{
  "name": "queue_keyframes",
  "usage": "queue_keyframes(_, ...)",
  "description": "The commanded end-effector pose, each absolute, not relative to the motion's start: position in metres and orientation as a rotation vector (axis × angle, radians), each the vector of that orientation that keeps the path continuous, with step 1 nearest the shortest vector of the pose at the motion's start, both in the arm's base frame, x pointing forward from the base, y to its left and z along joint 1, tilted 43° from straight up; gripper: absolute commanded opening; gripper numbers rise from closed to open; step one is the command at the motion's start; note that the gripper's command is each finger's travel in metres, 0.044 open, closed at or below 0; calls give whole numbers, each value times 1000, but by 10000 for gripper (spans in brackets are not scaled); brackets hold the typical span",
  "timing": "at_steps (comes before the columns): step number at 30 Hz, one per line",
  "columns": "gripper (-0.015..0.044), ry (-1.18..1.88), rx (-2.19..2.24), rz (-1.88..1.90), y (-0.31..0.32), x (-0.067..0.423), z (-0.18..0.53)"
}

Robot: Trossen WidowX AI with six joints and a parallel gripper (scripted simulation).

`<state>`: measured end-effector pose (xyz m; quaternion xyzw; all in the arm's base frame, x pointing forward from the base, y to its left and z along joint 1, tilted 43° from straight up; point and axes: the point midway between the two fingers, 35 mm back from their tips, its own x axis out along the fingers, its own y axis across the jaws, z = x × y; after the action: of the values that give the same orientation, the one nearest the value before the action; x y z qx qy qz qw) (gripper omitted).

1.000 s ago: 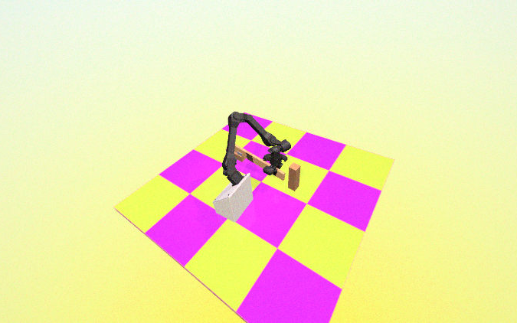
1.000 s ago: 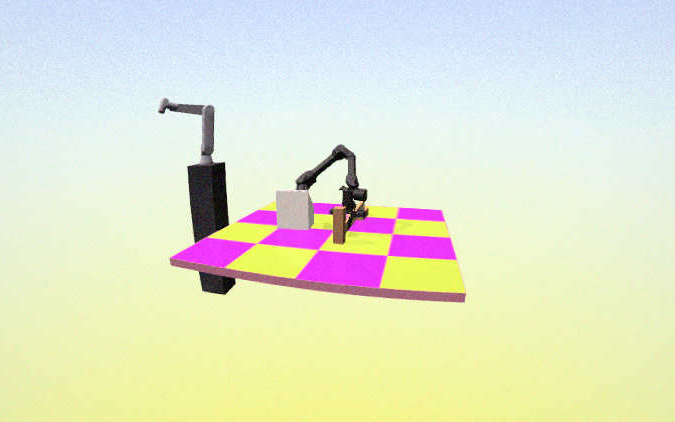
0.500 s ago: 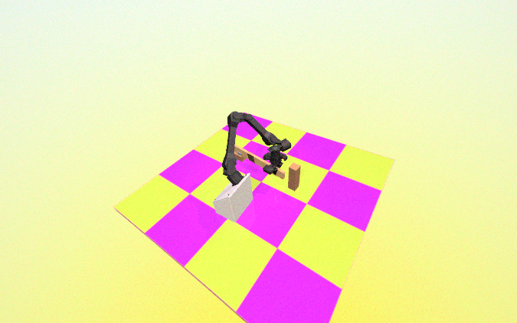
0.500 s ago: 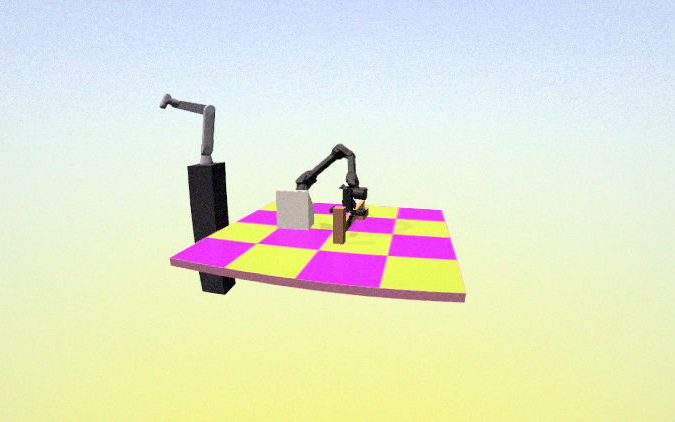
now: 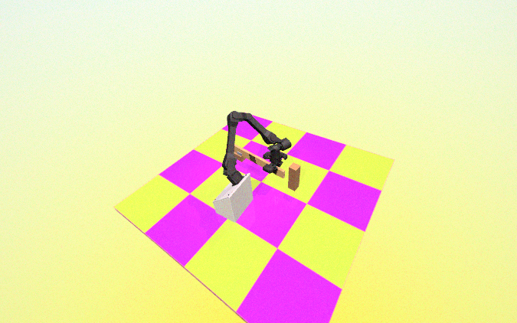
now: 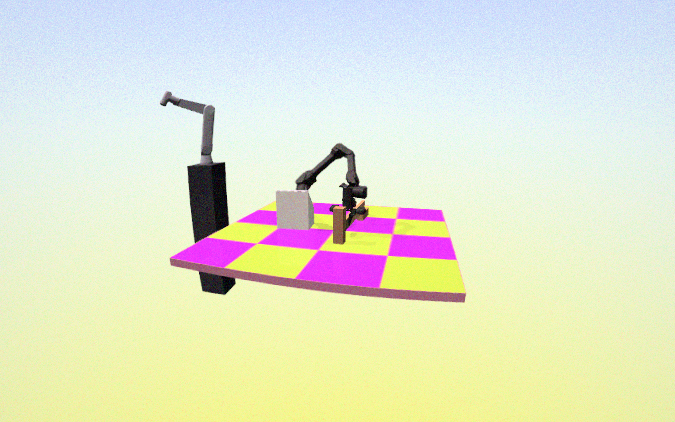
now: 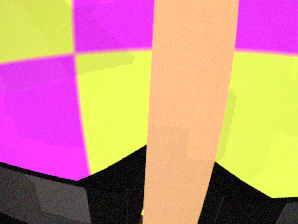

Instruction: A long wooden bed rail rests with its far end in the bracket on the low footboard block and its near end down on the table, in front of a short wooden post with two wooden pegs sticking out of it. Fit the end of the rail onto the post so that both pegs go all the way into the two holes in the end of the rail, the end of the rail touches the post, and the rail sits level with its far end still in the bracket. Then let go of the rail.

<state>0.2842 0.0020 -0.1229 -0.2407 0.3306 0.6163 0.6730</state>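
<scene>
The gripper (image 5: 273, 164) is clenched on the rail (image 5: 252, 158), near its post-side end. The rail runs from ten o'clock toward four o'clock on the checkered table (image 5: 324, 240), its end just short of the post (image 5: 293, 176).

Small gap between rail (image 5: 260, 161) and post (image 5: 293, 176)

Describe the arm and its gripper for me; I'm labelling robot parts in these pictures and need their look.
The arm is dark grey to black, built of slender tubular links with rounded, bulkier joint housings. Its base sits behind a pale grey box. The gripper is the same matte black, blocky, with dark angular finger bodies in the wrist view. No cables or markings are discernible.
</scene>
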Motion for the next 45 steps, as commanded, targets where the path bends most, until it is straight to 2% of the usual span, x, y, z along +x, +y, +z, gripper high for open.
queue_keyframes(1,0,736,-542,1377,-2,287,-120)
queue_keyframes(45,0,736,-542,1377,-6,285,-115)
